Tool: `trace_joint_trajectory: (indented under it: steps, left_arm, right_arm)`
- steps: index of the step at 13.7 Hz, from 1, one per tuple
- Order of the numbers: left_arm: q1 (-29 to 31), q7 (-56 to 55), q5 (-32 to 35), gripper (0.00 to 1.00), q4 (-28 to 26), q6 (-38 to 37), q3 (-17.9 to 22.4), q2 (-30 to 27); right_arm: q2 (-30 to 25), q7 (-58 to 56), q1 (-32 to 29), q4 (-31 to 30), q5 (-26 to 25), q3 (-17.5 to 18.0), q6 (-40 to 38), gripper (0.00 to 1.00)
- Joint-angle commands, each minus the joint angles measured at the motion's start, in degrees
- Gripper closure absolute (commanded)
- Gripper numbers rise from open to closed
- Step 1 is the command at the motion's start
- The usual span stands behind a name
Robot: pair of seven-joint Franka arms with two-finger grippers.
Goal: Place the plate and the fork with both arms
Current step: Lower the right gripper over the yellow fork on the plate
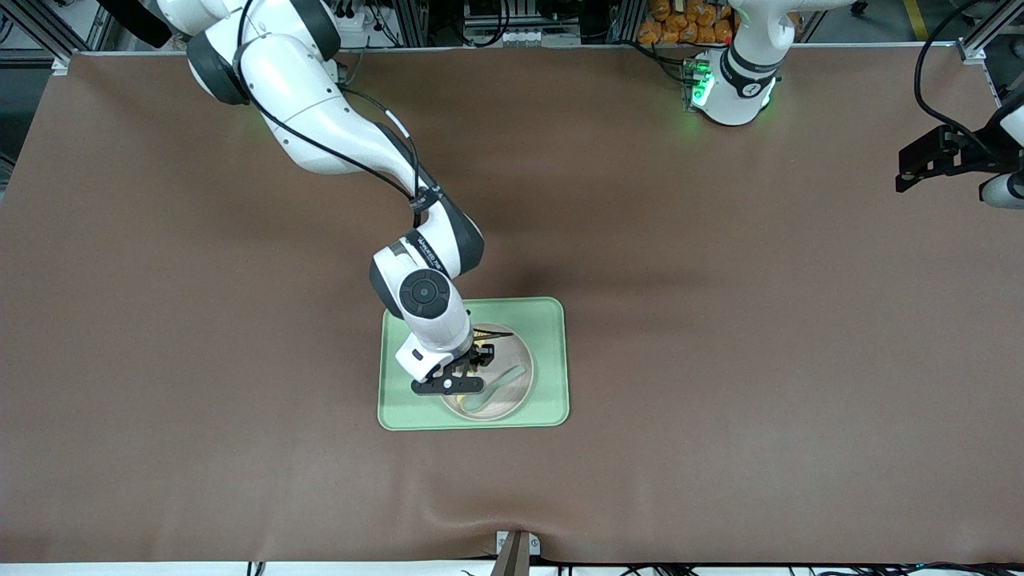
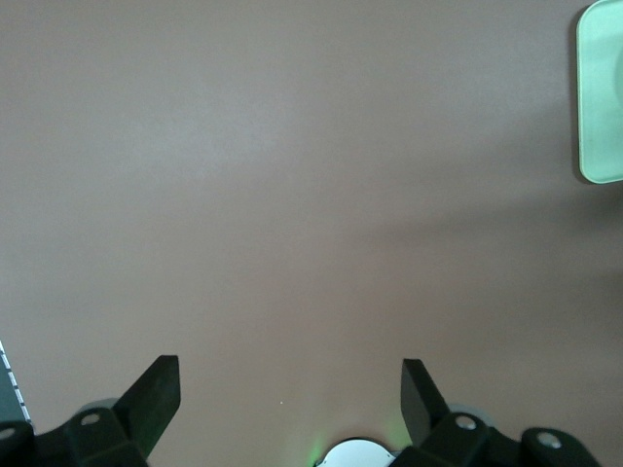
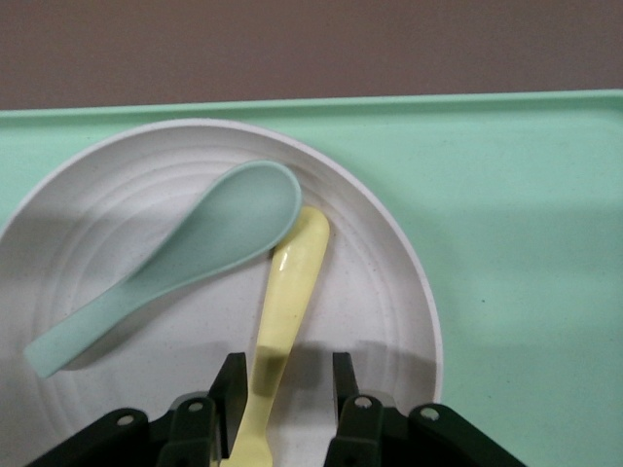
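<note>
The cream plate [image 1: 518, 354] sits on the light-green tray [image 1: 552, 360]. In it lie the yellow fork [image 1: 482, 350] and a grey-green spoon [image 1: 498, 387], side by side. My right gripper [image 1: 459, 385] is low over the plate. In the right wrist view its fingers [image 3: 289, 384] stand apart on either side of the fork's handle [image 3: 292, 282], one finger close against it and the other clear of it. The plate [image 3: 380, 292] and the spoon [image 3: 195, 253] also show there. My left gripper [image 1: 904, 172] waits, open and empty [image 2: 289, 389], up over the left arm's end of the table.
The tray [image 3: 526, 243] lies near the middle of the brown table, nearer the front camera than the arm bases. One end of it shows in the left wrist view [image 2: 602, 97]. The left arm's green-lit base [image 1: 732, 88] stands at the table's top edge.
</note>
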Motion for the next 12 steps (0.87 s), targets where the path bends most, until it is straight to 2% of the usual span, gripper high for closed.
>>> trace_joint_trajectory:
  steps: [1,5,9,12]
  left_arm:
    - [0.3,1.3,0.6,0.00,0.0,0.5,-0.2,-0.4]
    - [0.7,1.3,0.5,0.00,-0.3,0.4,0.2,-0.4]
    - [0.5,1.3,0.5,0.00,-0.2,0.4,0.0,-0.4]
    - [0.3,1.3,0.4,0.00,0.0,0.6,-0.1,-0.4]
  right_arm:
    - [1.6,1.8,0.9,2.4,-0.9,-0.7,-0.4,0.57]
    - [2.2,2.7,1.5,2.4,-1.0,-0.9,0.2,0.57]
    - [2.2,2.7,1.5,2.4,-1.6,-0.9,0.4,1.00]
    - [1.7,2.6,1.3,2.6,-1.6,-0.9,-0.2,1.00]
